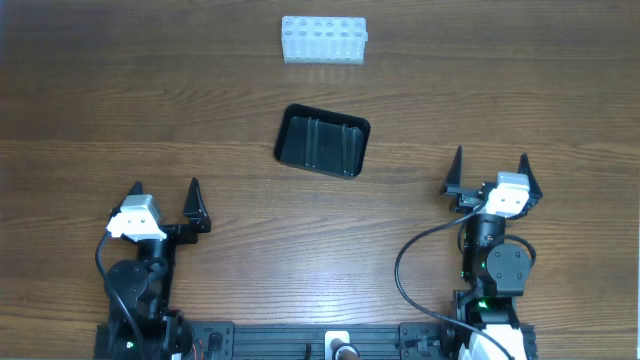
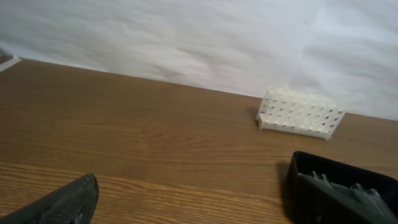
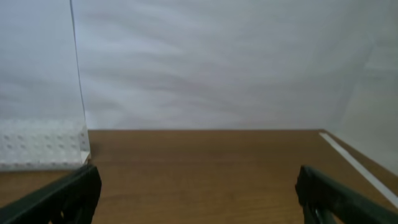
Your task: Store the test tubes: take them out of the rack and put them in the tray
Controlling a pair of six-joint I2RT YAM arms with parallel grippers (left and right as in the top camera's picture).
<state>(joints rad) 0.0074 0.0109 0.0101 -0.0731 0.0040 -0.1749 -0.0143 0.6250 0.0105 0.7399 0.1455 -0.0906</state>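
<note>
Wood of the bench (image 1: 120, 100) is carrying everything here, and at its near edge both arms are sitting by their bases. The left gripper (image 1: 165, 186) is standing wide with nothing between its fingers, and the right gripper (image 1: 491, 156) is likewise spread wide and carrying nothing. Farther out, near the middle of the bench, the black tray (image 1: 296, 138) is lying well apart from both grippers. In the left wrist view, what look like clear test tubes (image 2: 348, 190) are lying crosswise inside it. At the far side, the white rack (image 1: 323, 41) is standing upright beyond the tray, a little left of its far edge. No tube is poking above its top, though whether one is sunk in a hole is too small to tell. Judging from this, the storing is looking finished or nearly so. If a tube is remaining, the next move is calling for a long reach past the tray, and the gripper will be needing to come straight down over the rack.
</note>
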